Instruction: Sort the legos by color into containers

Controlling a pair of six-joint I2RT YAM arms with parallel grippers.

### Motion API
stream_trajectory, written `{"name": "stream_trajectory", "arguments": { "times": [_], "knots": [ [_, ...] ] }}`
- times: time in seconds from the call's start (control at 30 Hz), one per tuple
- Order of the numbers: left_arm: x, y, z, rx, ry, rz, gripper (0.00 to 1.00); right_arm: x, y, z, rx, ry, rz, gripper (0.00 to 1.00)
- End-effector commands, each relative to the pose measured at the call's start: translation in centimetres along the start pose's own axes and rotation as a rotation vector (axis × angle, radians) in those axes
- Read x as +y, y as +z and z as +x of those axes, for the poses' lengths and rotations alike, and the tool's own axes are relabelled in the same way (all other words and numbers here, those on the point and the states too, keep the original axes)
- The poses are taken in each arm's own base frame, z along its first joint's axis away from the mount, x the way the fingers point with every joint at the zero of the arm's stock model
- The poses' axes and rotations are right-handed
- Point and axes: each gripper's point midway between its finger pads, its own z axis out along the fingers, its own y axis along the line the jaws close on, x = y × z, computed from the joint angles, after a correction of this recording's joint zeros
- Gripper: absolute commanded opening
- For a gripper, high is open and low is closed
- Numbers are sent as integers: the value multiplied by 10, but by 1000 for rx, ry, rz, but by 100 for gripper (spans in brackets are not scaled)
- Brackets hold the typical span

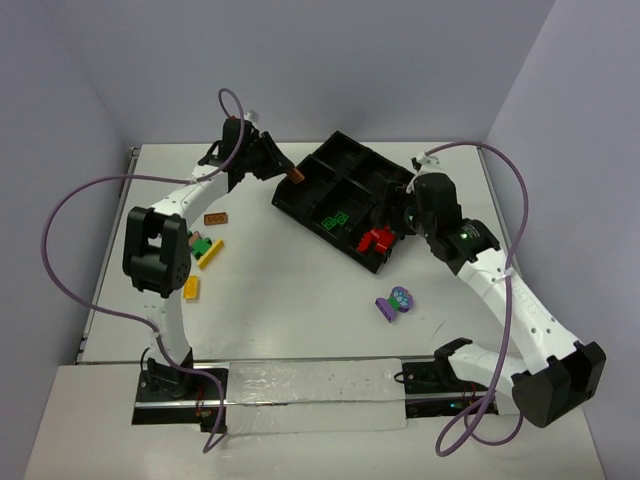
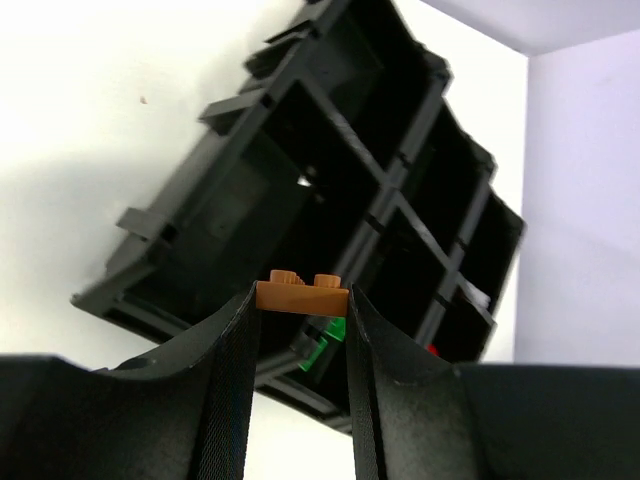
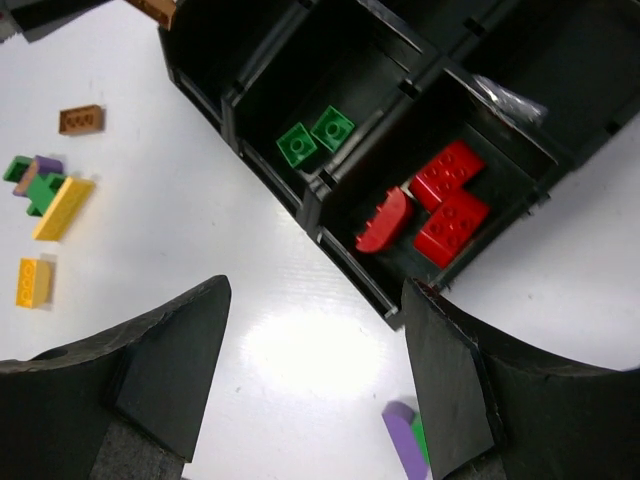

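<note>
My left gripper (image 1: 290,172) (image 2: 300,302) is shut on a small orange-brown lego (image 1: 296,177) (image 2: 301,293), held above the left end of the black divided tray (image 1: 318,158) (image 2: 200,215). My right gripper (image 1: 390,216) (image 3: 315,295) hangs open and holds nothing, just above the tray's near corner. Three red legos (image 1: 374,241) (image 3: 445,205) lie in that corner container. Two green legos (image 1: 335,218) (image 3: 315,137) lie in the container beside it. A purple flower-shaped lego (image 1: 395,303) (image 3: 405,440) joined to a green piece lies on the table below the tray.
Loose on the table at the left are a brown lego (image 1: 216,218) (image 3: 81,119), a long yellow lego (image 1: 210,253) (image 3: 62,207), a short yellow lego (image 1: 191,289) (image 3: 33,281) and a green-and-purple cluster (image 1: 198,243) (image 3: 35,175). Walls close the far side.
</note>
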Motion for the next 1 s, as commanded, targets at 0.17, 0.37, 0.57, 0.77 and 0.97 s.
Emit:
{"name": "stream_trajectory", "arguments": {
  "times": [0.17,0.37,0.57,0.77,0.97],
  "knots": [
    [4,30,-4,-5,63,-47,47,-27,-22,22,25,33,113,77],
    [-5,36,4,35,94,-13,87,-39,-23,35,60,35,166,77],
    [-32,7,5,30,140,33,92,-46,-31,48,77,51,187,77],
    [-50,-56,15,-9,180,48,92,-53,-30,99,171,91,192,77],
    [-48,-111,48,-10,199,65,92,-53,-25,148,250,177,186,78]
  ]
}}
